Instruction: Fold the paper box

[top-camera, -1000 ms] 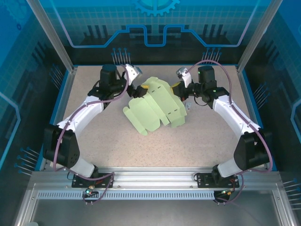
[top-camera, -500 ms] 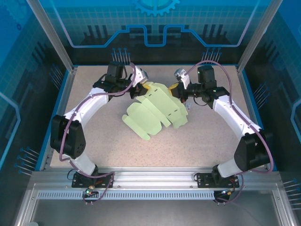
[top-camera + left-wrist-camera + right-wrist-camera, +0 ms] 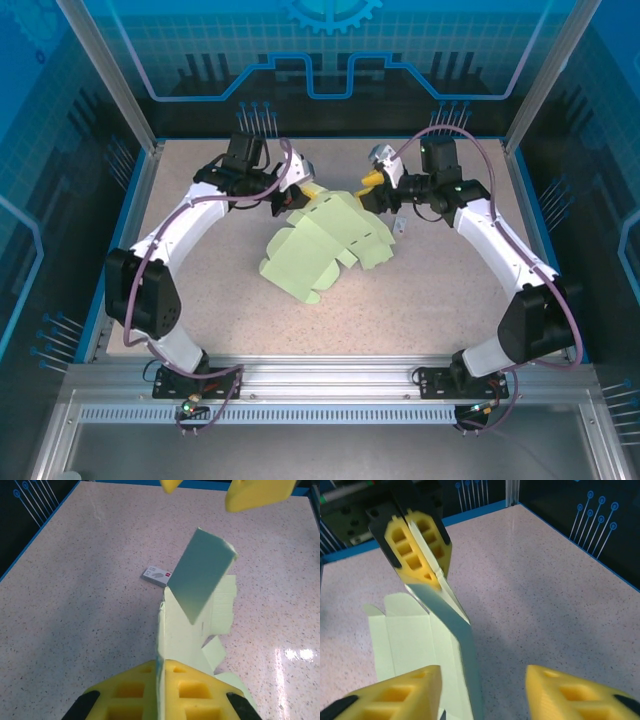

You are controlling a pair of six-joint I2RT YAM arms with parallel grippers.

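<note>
A small white packet (image 3: 400, 228) with a red mark lies flat on the speckled beige table (image 3: 450, 300), between two and three o'clock of its middle. Blue patterned wall (image 3: 420, 45) at twelve.

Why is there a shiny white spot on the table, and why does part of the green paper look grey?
Left wrist view: light glares off the table, making the white patch; the paper box has its raised flap in shade, so it looks grey. Right wrist view: that flap is dark too, and the close yellow pads look blurry.
</note>
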